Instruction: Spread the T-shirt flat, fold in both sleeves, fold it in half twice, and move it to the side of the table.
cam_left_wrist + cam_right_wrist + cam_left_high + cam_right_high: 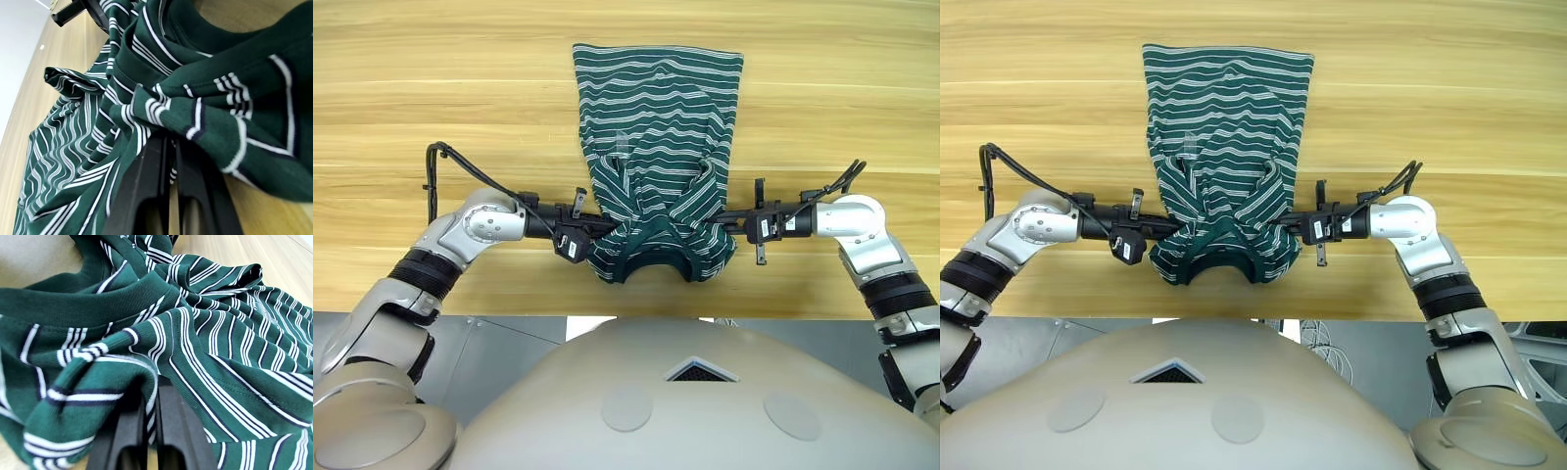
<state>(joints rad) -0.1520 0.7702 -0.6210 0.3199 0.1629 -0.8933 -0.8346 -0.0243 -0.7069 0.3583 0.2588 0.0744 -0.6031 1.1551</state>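
Clenching T-shirt shoulders, left pincer and right pincer flank it near table edge.

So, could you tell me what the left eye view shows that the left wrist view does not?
The left eye view takes in the whole T-shirt lying lengthwise on the table, with the left hand and right hand on either side of its collar end. The left wrist view gives the close detail: the left hand's black fingers pinched on a bunched fold of striped cloth beside the collar. Both share the green striped cloth and the wooden tabletop.
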